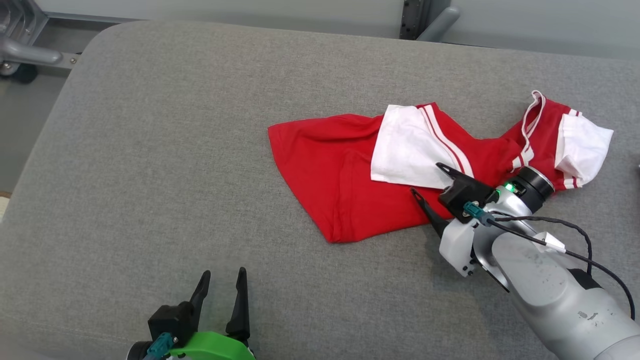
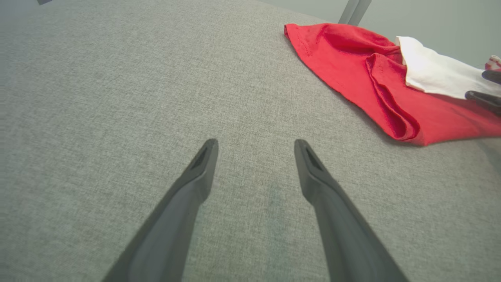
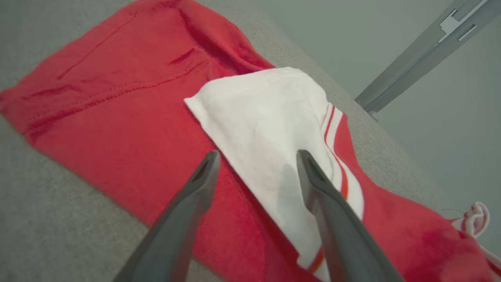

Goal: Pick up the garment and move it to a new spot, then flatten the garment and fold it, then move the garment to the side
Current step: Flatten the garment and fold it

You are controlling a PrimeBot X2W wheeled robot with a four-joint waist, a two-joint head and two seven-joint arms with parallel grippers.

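Now, shirt [image 1: 345, 170], head view: rumpled, right of centre on the table [image 1: 150, 150], long axis left to right.
Right gripper [image 1: 426, 178], head view: jaws spread, empty, tips over the shirt's near edge beside the white sleeve [image 1: 405, 150]; the nearer arm.
Left gripper [image 1: 224, 272], head view: spread, empty, well apart; shirt ahead to its right.
Left wrist view: bare table between the fingers [image 2: 188, 188]; shirt off right.
Right wrist view: one finger over red cloth, one over the sleeve; contact unclear.

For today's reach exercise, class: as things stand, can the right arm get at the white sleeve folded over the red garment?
Probably yes: the right gripper is open at the edge of the white sleeve, which lies on the red garment; nothing stands between them.
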